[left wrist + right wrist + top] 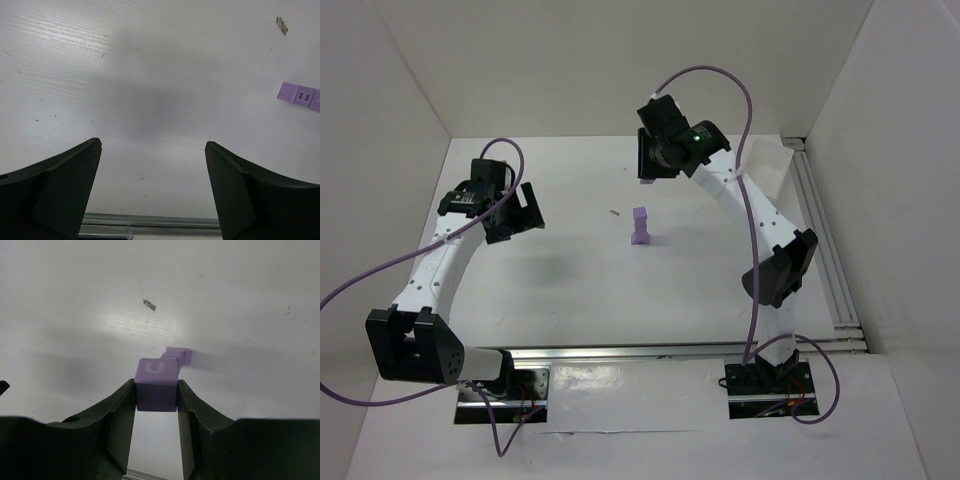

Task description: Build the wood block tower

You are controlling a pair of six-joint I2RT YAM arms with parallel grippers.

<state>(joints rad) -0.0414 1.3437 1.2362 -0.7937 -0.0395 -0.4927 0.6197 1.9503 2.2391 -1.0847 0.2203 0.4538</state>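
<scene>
The left arm (pixel 440 265) hangs over the left side of the surface (pixel 570 290), its jaws spread wide with nothing between them, well apart from the work. Near the middle of the surface, a little toward the far edge, stands the tower (pixel 642 228), a narrow lilac column on a slightly wider base, with a dark speck (pixel 614 212) just to its left. How many cubes it holds I cannot tell. To the right, the right arm (pixel 750 205) reaches over from the near edge. Its jaws are partly closed and pinch a lilac wood block (pixel 156 385) by two opposite sides at the very tips, a pale U on its top face. This block sits short of the tower and is not touching it. The risk, I judge, lies in the placing. The column is slim, so an off-centre descent or a jaw tip brushing the top cube could topple it. A block released while tilted would likely slide off.
</scene>
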